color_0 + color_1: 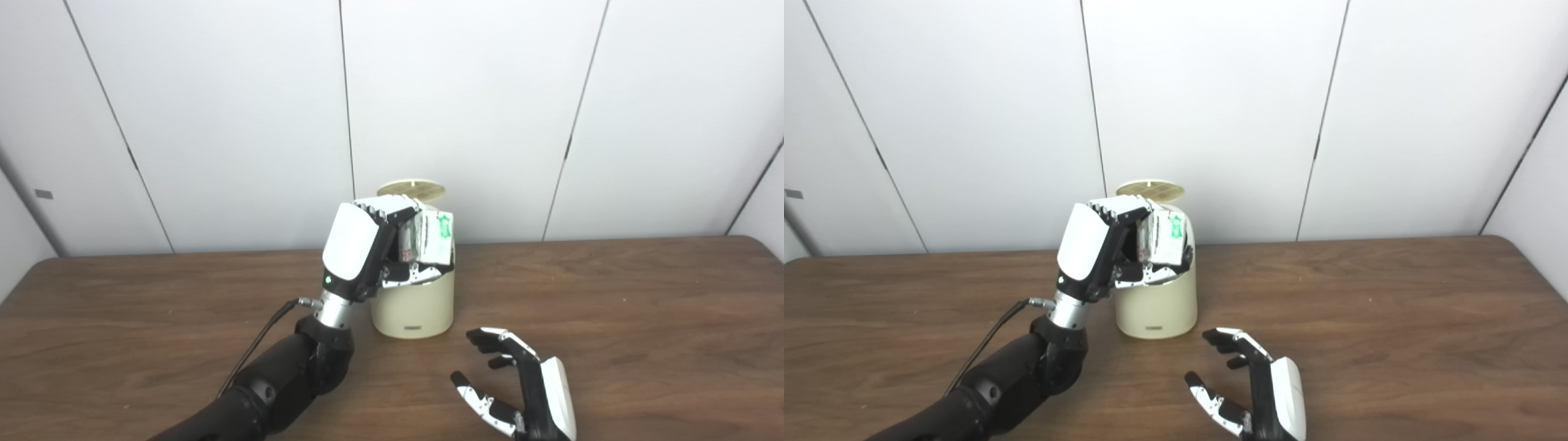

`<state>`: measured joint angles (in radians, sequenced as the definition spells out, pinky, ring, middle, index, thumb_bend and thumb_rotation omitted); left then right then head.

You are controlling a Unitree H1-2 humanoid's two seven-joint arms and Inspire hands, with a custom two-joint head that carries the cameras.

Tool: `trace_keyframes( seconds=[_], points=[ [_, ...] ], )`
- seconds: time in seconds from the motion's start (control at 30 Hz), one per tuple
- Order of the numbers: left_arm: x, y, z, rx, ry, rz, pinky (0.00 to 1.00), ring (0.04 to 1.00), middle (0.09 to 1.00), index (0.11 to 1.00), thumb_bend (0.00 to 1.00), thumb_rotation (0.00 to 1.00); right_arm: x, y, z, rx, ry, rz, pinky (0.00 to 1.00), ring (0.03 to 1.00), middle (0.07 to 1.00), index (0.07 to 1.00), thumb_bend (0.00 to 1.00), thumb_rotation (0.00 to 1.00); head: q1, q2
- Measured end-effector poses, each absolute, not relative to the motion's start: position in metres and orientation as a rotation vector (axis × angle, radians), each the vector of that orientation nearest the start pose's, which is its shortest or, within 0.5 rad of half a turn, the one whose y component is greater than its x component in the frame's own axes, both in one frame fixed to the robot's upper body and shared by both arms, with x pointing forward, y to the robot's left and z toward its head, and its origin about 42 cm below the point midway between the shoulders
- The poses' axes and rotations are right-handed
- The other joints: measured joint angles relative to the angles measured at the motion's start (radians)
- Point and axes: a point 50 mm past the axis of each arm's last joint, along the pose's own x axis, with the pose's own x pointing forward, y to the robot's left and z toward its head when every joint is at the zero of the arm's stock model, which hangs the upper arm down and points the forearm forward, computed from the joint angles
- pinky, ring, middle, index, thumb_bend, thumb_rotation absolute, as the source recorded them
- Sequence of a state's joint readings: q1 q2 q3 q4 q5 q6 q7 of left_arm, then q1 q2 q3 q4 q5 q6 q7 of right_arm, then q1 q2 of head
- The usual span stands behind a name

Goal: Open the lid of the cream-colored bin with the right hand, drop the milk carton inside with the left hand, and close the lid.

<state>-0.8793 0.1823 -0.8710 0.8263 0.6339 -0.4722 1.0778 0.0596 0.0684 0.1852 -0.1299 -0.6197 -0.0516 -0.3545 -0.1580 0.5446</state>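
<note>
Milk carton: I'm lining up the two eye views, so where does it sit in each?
Left eye view: milk carton just right of center, in the left hand.
Right eye view: left of center.
Shared landmark: the cream bin directly below, lid raised behind.

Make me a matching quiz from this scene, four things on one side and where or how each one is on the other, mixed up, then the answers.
Column one:
1. white milk carton with green print
2. round cream-colored lid
3. left hand
4. right hand

Column two:
A. open, low over the brown wooden table, in front of the cream-colored bin
B. raised up behind the bin's opening
C. held at the bin's open top
D. shut on the carton, beside the bin's top

Pairs: 1-C, 2-B, 3-D, 4-A
</note>
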Motion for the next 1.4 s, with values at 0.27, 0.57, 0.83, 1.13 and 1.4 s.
trace_keyframes(
  seconds=[0.27, 0.57, 0.83, 1.13, 1.4],
  points=[
    [0.468, 0.094, 0.206, 0.831, -1.163, -0.107, 0.30, 0.418, 0.493, 0.491, 0.50, 0.00, 0.259, -0.155, 0.131, -0.489, -0.267, -0.199, 0.55, 0.653, 0.660, 0.630, 0.32, 0.10, 0.005, 0.000],
    [0.471, 0.097, 0.206, 0.840, -1.151, -0.109, 0.30, 0.411, 0.496, 0.500, 0.50, 0.00, 0.257, -0.155, 0.131, -0.490, -0.265, -0.200, 0.55, 0.656, 0.663, 0.630, 0.32, 0.11, 0.000, 0.003],
    [0.472, 0.099, 0.205, 0.849, -1.143, -0.112, 0.29, 0.413, 0.498, 0.494, 0.50, 0.00, 0.254, -0.156, 0.131, -0.492, -0.263, -0.201, 0.55, 0.658, 0.663, 0.630, 0.32, 0.10, 0.003, 0.003],
    [0.479, 0.111, 0.199, 0.922, -1.122, -0.123, 0.29, 0.409, 0.494, 0.505, 0.50, 0.00, 0.254, -0.155, 0.131, -0.502, -0.264, -0.198, 0.55, 0.658, 0.663, 0.631, 0.32, 0.10, 0.006, -0.001],
    [0.480, 0.118, 0.200, 0.931, -1.121, -0.112, 0.29, 0.406, 0.499, 0.499, 0.50, 0.00, 0.253, -0.155, 0.131, -0.503, -0.259, -0.194, 0.55, 0.659, 0.662, 0.631, 0.33, 0.07, 0.009, 0.003]
  ],
)
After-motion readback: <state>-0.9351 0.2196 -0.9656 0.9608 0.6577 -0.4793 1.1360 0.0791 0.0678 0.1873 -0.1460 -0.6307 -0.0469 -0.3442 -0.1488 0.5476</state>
